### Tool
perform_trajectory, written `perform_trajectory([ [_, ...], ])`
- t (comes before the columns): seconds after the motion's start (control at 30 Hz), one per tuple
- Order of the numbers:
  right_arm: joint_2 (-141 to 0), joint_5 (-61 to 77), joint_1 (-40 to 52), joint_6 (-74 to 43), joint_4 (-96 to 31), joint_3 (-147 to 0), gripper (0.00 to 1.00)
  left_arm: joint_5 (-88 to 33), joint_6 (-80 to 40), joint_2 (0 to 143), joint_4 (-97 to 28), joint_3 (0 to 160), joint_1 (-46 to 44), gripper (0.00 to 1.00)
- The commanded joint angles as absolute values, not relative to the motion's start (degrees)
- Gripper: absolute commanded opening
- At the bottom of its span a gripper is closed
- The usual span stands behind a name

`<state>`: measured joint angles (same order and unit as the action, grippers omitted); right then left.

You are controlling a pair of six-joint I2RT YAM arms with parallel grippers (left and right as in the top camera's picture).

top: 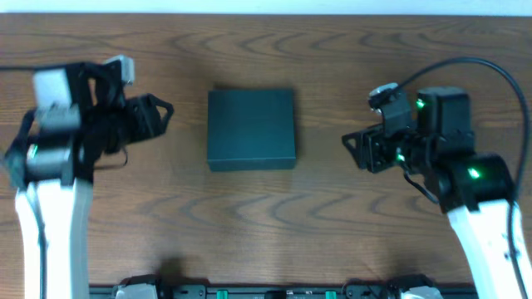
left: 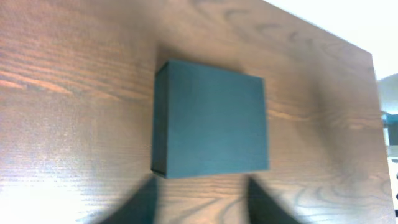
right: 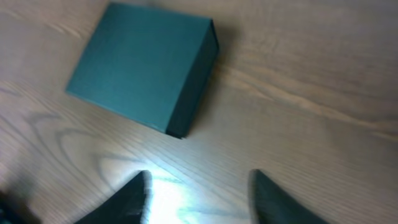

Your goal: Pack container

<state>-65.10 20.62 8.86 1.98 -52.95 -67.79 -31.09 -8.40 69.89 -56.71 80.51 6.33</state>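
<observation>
The container [top: 251, 128] is a dark teal, shallow, roughly square box with its lid shut, lying flat at the middle of the wooden table. It also shows in the left wrist view [left: 211, 118] and the right wrist view [right: 140, 65]. My left gripper [top: 160, 112] is open and empty, left of the box and apart from it; its fingertips [left: 202, 199] frame bare wood just short of the box. My right gripper [top: 353, 149] is open and empty, right of the box, with its fingertips [right: 199, 193] over bare wood.
The table's far edge [top: 266, 10] runs along the top of the overhead view. A fixture with green lights [top: 274, 291] lines the near edge. A blurred pale and teal object [left: 388, 124] sits at the right edge of the left wrist view.
</observation>
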Motion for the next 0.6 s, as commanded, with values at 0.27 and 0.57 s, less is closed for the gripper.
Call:
perform_trajectory([
  [0.27,-56.93,17.8,8.56,2.66,-53.45,-69.73,0.99,-24.4,-6.59,54.7,-66.39,80.95,6.5,0.95],
  [0.57,-57.78,17.8,8.56,2.66,-53.6,-69.67,0.99,-24.4,-6.59,53.93,-67.31,80.95,6.5,0.95],
])
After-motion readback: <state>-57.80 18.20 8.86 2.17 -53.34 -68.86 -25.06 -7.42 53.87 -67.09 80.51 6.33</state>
